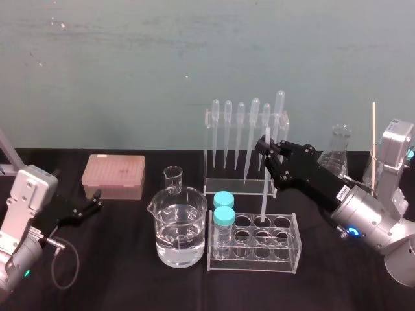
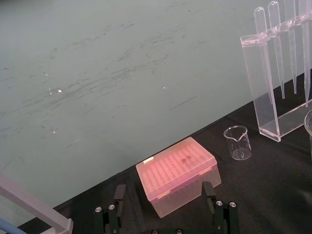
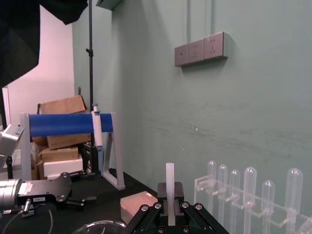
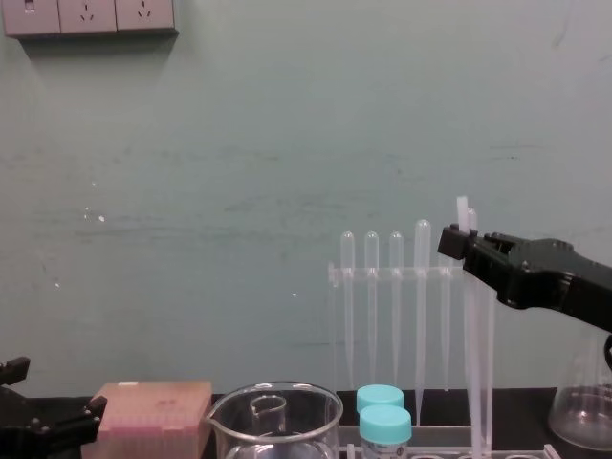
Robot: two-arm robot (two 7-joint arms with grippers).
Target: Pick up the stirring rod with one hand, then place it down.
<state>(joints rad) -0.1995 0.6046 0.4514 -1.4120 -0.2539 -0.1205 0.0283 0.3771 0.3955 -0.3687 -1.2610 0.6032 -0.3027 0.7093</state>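
The thin, translucent whitish stirring rod (image 1: 265,184) stands nearly upright, clamped close to its top end between the black fingers of the right gripper (image 1: 267,154), whose silver-grey arm with a blue light reaches in from the right edge of the black table (image 1: 130,278). A short stub of the rod sticks up above the jaws. Its lower end is down at a middle hole of the clear acrylic test-tube rack (image 1: 285,254), which sits near the table's front edge, right of centre; whether the tip touches the rack's floor cannot be told. Two clear tubes with teal screw caps (image 1: 224,208) stand in the rack's left column. Just beside the rack on its left is a large clear glass beaker (image 1: 179,228) partly filled with clear liquid, with a small empty glass beaker (image 1: 173,176) behind it. Behind the rack, toward the rear edge, a clear plastic pipette stand (image 1: 220,184) holds a row of bulb-topped pipettes (image 1: 240,133) hanging tips down. A clear glass conical flask (image 1: 337,154) stands near the rear right corner, behind the right arm. A pink translucent lidded box (image 1: 113,175) lies toward the rear left. The left gripper (image 1: 91,206) rests near the left edge, in front of that box, its fingers spread apart and holding nothing.
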